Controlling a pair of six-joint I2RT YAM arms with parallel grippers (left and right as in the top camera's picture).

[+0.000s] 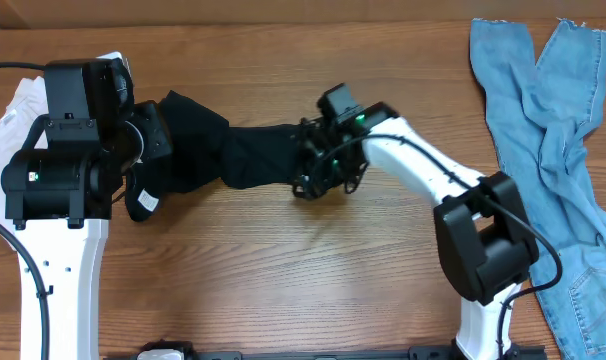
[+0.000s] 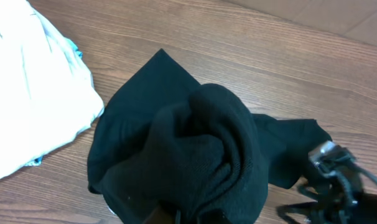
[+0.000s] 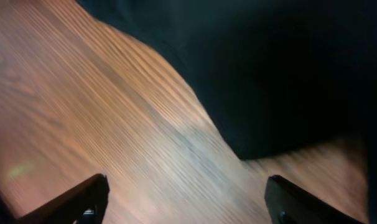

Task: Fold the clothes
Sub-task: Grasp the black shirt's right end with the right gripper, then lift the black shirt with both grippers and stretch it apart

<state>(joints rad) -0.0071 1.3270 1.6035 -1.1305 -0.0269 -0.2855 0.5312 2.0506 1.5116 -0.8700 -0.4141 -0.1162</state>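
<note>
You see the black garment [image 1: 245,155] stretched across the centre-left of the overhead frame. Its bunched end buries the left gripper [image 1: 151,145], which is clamped on it with its fingers hidden. The right gripper [image 3: 185,193] has its fingers wide apart and empty, the tips cut off at the bottom edge.

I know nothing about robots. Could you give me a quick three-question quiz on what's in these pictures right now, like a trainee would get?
1. True or false: the black garment lies flat in a neat folded square.
2. What lies at the far right of the overhead view? A) light blue jeans B) a red towel C) a pair of shoes
3. Fill in: the ___ arm's fingers are shut on the garment, while the other arm's stand open.

Key:
1. False. It is bunched and stretched out between the two arms.
2. A.
3. Left. The left fingers clamp bunched fabric, while the right fingers are open and hold nothing.
</note>
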